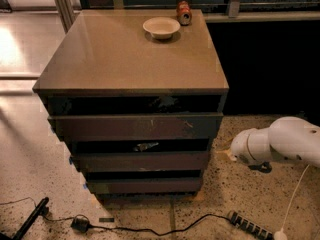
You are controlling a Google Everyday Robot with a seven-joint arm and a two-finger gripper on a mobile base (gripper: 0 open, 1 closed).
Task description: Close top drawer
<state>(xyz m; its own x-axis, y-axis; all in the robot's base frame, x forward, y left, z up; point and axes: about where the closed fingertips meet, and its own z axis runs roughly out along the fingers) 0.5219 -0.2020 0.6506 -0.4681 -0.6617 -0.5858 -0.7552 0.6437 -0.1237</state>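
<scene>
Surface point(130, 59): smooth tan top with a low sheen. Top drawer point(135, 126): dark matt front, flat, with pale scuffs right of centre. Bowl point(161, 27): pale, smooth, faintly glossy. Can point(184, 12): looks like metal, with a reddish printed wall. Floor point(30, 149): speckled stone finish, polished, with glare at left. Arm point(290, 141): white moulded shell, smooth satin. Tool point(232, 153): at the arm's tip, right of the cabinet and clear of it; its finish cannot be made out. Cable point(150, 229): black, matt.
</scene>
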